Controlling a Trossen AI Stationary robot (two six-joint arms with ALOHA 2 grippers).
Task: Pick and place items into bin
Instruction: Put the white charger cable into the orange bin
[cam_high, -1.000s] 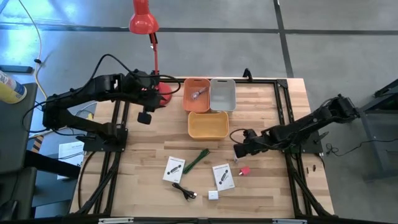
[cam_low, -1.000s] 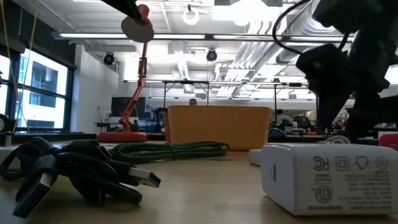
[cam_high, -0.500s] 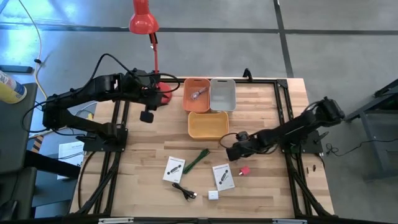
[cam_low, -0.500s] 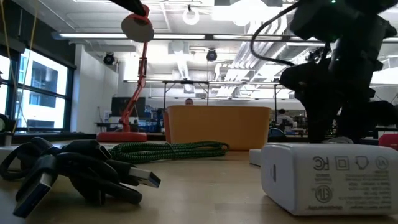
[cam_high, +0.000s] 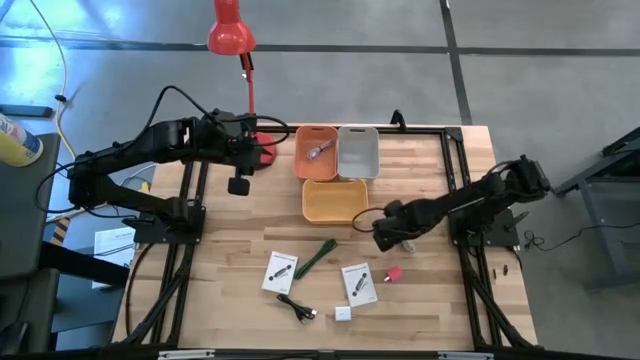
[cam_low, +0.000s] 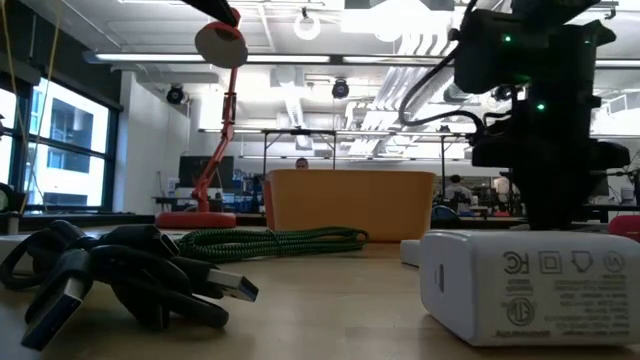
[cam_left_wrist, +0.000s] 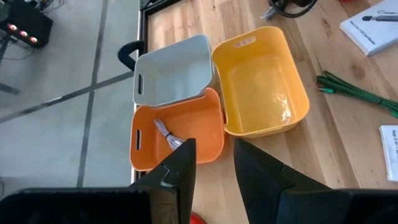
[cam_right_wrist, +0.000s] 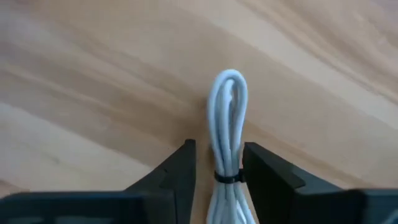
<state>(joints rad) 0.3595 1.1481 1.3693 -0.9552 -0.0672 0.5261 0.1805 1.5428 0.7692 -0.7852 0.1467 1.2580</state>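
My right gripper (cam_high: 385, 238) points down at the table right of the middle. It is part open around a white cable bundle (cam_right_wrist: 228, 112) that lies on the wood. My left gripper (cam_high: 237, 186) hangs open and empty left of the bins. Near the front lie two white cards (cam_high: 279, 271) (cam_high: 359, 284), a green strip (cam_high: 318, 254), a red-pink cube (cam_high: 394, 273), a black cable (cam_high: 298, 307) and a white block (cam_high: 343, 313). An orange bin (cam_left_wrist: 205, 146), a grey bin (cam_left_wrist: 186, 59) and a yellow bin (cam_left_wrist: 298, 99) stand at the back. My right gripper has the white cable bundle between its two fingers (cam_right_wrist: 186, 171), just by the dark tie (cam_right_wrist: 227, 177) behind the bundle's looped end. The fingers come from above and lie across the bundle. The looped end (cam_right_wrist: 229, 84) rests on the table beyond the fingers.
The orange bin holds a pale coiled item (cam_left_wrist: 166, 132). A red desk lamp (cam_high: 232, 35) stands at the far left of the bins. Black frame rails (cam_high: 455, 170) run along the table's sides. Bare wood lies between the yellow bin and the front items.
My right gripper has gone a little toward the table's left edge and back, and its arm has drawn in; in the low view it now stands straight over the table. The items on the table have kept their places.
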